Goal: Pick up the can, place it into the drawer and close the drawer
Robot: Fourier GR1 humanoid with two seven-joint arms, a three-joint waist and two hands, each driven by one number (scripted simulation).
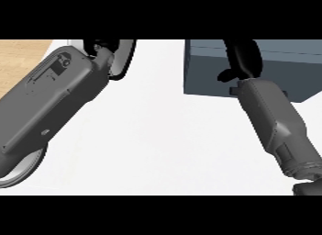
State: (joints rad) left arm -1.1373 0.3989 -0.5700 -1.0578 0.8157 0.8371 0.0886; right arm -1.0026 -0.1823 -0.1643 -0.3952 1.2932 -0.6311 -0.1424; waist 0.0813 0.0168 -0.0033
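Note:
The drawer (207,69) is a dark blue-grey box at the upper right of the white counter. My right hand (241,57) lies over it, fingers stretched straight toward the far edge and thumb sticking out to the left; nothing shows in it. No can is visible anywhere, and I cannot tell whether it is inside the drawer. My left forearm fills the left side. Only a small part of the left hand (99,47) shows at the top edge, next to a curved grey rim (126,57).
A round plate (22,173) peeks out from under my left forearm at the lower left. A strip of wooden surface (14,57) lies beyond the counter at the upper left. The white counter top (163,137) spreads between the two arms.

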